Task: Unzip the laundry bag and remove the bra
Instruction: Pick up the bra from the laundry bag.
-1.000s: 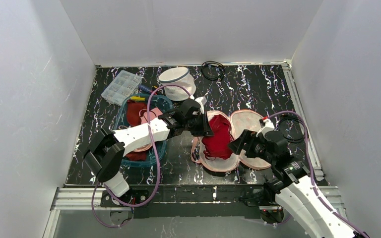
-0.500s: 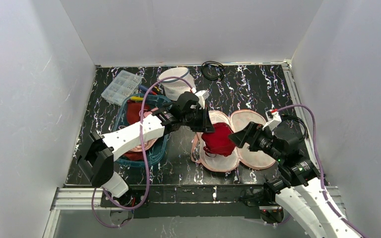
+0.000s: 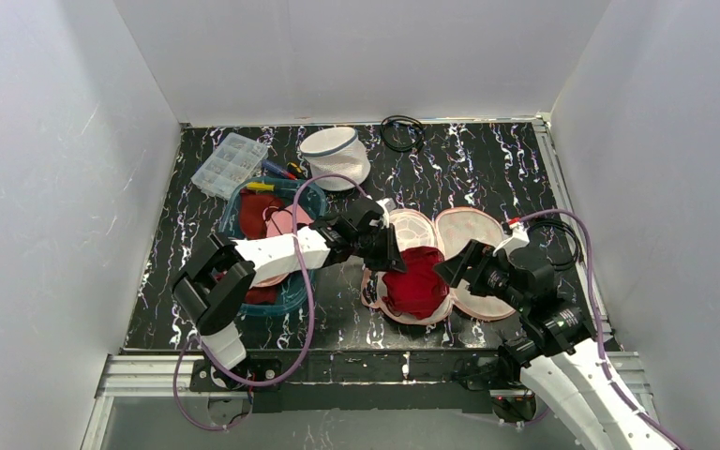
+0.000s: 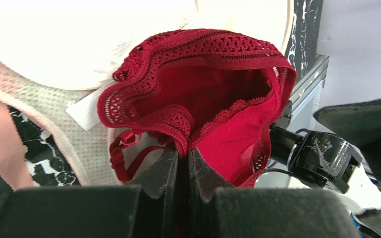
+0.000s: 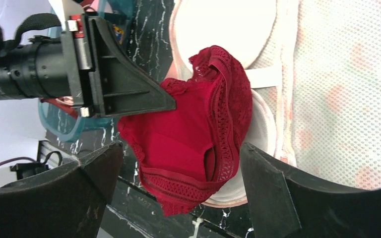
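Bra (image 3: 415, 281), red lace, sits bunched over the left half of the laundry bag (image 3: 476, 232), which lies unzipped at mid-table, spread flat in two pink-rimmed mesh halves. Your left gripper (image 3: 389, 251) is clamped on the bra's left edge, its fingers (image 4: 164, 166) pinched tight on a fold of lace beside a strap. Your right gripper (image 3: 445, 272) stands just beside the bra with its jaws spread wide, holding nothing; a white drum-shaped mesh bag (image 3: 335, 155) sits well apart at the back.
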Tool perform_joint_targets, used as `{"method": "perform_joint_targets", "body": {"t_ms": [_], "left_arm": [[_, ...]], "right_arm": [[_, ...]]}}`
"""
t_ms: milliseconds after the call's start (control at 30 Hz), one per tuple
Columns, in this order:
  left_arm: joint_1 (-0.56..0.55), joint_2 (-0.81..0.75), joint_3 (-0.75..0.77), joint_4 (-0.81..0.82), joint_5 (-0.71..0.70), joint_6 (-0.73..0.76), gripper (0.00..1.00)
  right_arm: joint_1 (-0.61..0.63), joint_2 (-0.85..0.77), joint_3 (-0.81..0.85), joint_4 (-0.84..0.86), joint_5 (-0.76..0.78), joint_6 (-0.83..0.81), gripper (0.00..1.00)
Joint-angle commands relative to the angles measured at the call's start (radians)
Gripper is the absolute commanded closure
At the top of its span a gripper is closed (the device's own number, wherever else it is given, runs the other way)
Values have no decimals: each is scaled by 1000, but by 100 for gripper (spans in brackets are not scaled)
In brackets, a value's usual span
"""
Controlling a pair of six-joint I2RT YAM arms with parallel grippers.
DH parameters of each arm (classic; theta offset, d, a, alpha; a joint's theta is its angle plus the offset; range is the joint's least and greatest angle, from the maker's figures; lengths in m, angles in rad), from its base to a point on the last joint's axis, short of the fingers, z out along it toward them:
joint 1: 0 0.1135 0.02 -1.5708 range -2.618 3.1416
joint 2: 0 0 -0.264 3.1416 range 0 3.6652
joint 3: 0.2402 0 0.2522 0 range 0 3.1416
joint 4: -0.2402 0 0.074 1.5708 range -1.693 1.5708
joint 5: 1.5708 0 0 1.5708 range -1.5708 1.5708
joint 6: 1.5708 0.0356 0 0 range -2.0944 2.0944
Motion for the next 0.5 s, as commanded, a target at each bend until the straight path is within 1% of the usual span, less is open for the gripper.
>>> {"method": "perform_joint_targets", "body": {"t_ms": [0, 100, 233, 367, 467], "left_arm": [[-17, -28, 5, 57, 35, -13, 100], [-17, -59, -25, 55, 40, 6, 100], [-34, -60, -63, 62, 70, 16, 100], [-47, -54, -110, 87, 52, 0, 100], [-47, -73, -120, 91, 27, 13, 100]], "right_arm": [[-4, 5, -22, 0, 74, -17, 5], [-4, 29, -47, 32, 75, -12, 5], [-4, 97, -80, 140, 37, 15, 5], [-4, 171, -106, 218, 19, 2, 5], [-4, 175, -136, 272, 5, -9, 5]]}}
